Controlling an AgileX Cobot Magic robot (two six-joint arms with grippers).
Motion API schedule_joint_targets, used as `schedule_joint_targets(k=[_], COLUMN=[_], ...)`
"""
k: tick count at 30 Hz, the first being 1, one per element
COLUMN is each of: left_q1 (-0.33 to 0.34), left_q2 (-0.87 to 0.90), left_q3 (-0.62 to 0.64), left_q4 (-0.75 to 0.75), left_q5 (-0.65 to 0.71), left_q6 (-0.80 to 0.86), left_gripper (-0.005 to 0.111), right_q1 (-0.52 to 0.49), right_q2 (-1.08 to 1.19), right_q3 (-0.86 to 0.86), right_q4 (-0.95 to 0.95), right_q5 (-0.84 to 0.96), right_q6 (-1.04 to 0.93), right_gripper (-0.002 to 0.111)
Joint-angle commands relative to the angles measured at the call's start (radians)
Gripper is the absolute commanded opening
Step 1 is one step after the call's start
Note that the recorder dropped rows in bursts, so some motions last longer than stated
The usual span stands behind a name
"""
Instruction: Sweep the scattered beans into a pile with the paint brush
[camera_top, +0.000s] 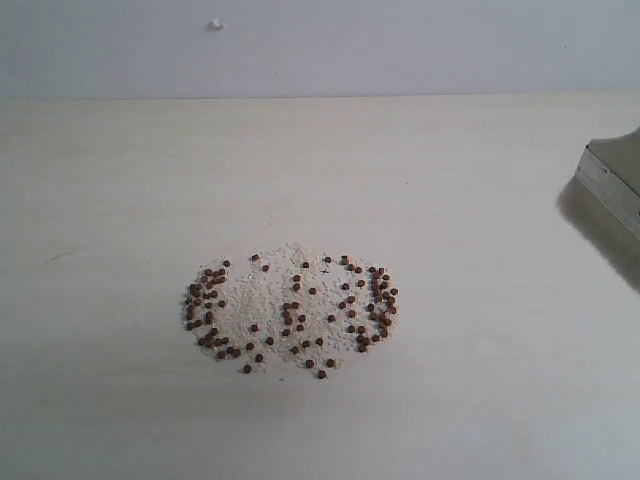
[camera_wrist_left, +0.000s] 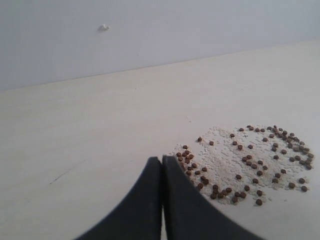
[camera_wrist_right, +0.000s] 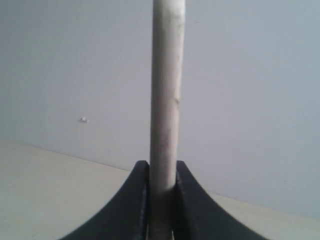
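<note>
Near the middle of the table (camera_top: 120, 200) the beans (camera_top: 290, 315) lie in a loose oval patch. They sit thickest along its two side edges and thinner across the centre, over a dusting of pale crumbs (camera_top: 268, 290). No pile has been made yet.

At the far right edge of the exterior view, well apart from the patch, part of the paint brush (camera_top: 612, 178) comes into view as a silver band with a duller part above it. Its shadow falls on the wood beside it, so it is probably held clear of the surface, though contact cannot be ruled out.

The right gripper (camera_wrist_right: 162, 170) is clamped on the brush's pale handle, which rises straight up between the jaws and looks narrow there. The left gripper (camera_wrist_left: 161, 162) has its jaws pressed together with nothing between them, and it hangs well above the table, with the patch some way ahead and to the right.

The beans look tiny, hard, round and very light, so they will likely roll and skip away under a fast or steep stroke. The crumbs will probably smear along with them. The brush should be light, with a stiff handle and soft bristles that splay when pressed. The handle is the right place to hold it, as gripped now, which leaves the ferrule and bristles free. Short, shallow strokes from the rim toward the centre seem to suit the job best.
</note>
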Motion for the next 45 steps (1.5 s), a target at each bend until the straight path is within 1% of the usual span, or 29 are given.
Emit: schedule_joint_targets(k=[1, 4, 11, 14, 16, 22, 24, 27, 33, 36, 37, 41, 45], left_q1=[-0.004, -0.004, -0.004, -0.004, -0.004, -0.004, -0.004, -0.004, -0.004, -0.004, -0.004, -0.004, -0.004], left_q2=[-0.003, -0.003, -0.003, -0.003, -0.003, -0.003, -0.003, -0.003, -0.003, -0.003, -0.003, -0.003, -0.003], left_q3=[0.004, 0.004, 0.004, 0.004, 0.004, 0.004, 0.004, 0.004, 0.004, 0.004, 0.004, 0.004, 0.004], left_q4=[-0.001, -0.001, -0.001, -0.001, -0.001, -0.001, -0.001, -0.001, -0.001, -0.001, -0.001, -0.001, -0.001], left_q5=[0.000, 0.000, 0.000, 0.000, 0.000, 0.000, 0.000, 0.000, 0.000, 0.000, 0.000, 0.000, 0.000], left_q6=[0.003, 0.003, 0.003, 0.003, 0.003, 0.003, 0.003, 0.003, 0.003, 0.003, 0.003, 0.003, 0.003], left_gripper=[0.000, 0.000, 0.000, 0.000, 0.000, 0.000, 0.000, 0.000, 0.000, 0.000, 0.000, 0.000, 0.000], right_q1=[-0.003, -0.003, -0.003, 0.022, 0.066, 0.259, 0.333, 0.439, 0.610, 0.679, 0.697, 0.724, 0.724], right_q2=[0.023, 0.107, 0.441, 0.527, 0.561, 0.612, 0.628, 0.672, 0.858, 0.971, 1.008, 1.116, 1.187], right_q3=[0.002, -0.027, -0.167, -0.185, -0.185, -0.185, -0.185, -0.185, -0.186, -0.193, -0.195, -0.227, -0.283], right_q4=[0.006, 0.016, 0.001, 0.027, 0.101, 0.409, 0.548, 0.767, 0.944, 1.055, 1.092, 1.127, 1.144], right_q5=[-0.040, -0.096, -0.093, -0.142, -0.195, -0.378, -0.446, -0.562, -0.824, -0.835, -0.835, -0.835, -0.835], right_q6=[0.005, 0.003, -0.001, -0.046, -0.121, -0.480, -0.597, -0.700, -0.719, -0.710, -0.673, -0.641, -0.606], right_gripper=[0.000, 0.000, 0.000, 0.000, 0.000, 0.000, 0.000, 0.000, 0.000, 0.000, 0.000, 0.000, 0.000])
